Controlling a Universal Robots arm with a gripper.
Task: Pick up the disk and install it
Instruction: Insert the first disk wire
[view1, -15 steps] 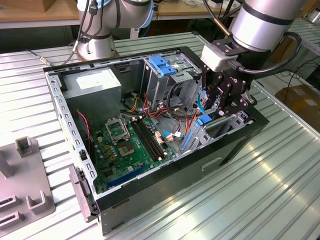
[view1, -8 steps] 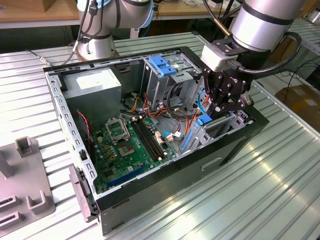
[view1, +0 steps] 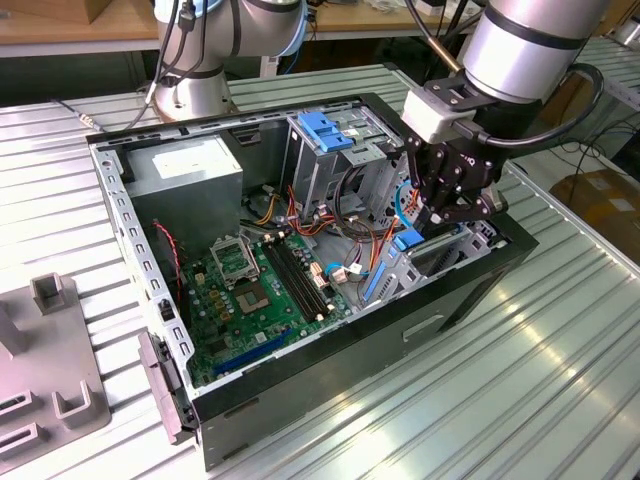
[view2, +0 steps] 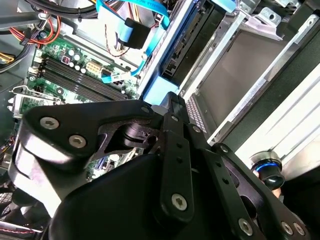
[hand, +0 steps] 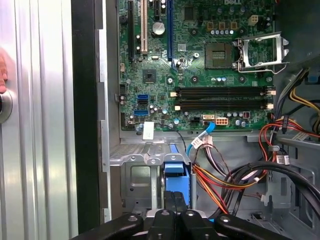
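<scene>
First wrist view: fingers pinched together, empty, tips at the blue-rimmed end of the disk, on edge in the drive bay just ahead. Second wrist view, same contact. Exterior view: it looks stiff, weighty and shock-shy, so the side edges seem the place to grip.

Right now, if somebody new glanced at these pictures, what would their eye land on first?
Probably the open computer case lying on the slatted metal table, with its green motherboard exposed. Next comes the black gripper, at the top of the drive bay at the exterior view's right. It sits right at the disk, whose blue bracket stands edge-on in the metal drive bay in the first wrist view.
</scene>
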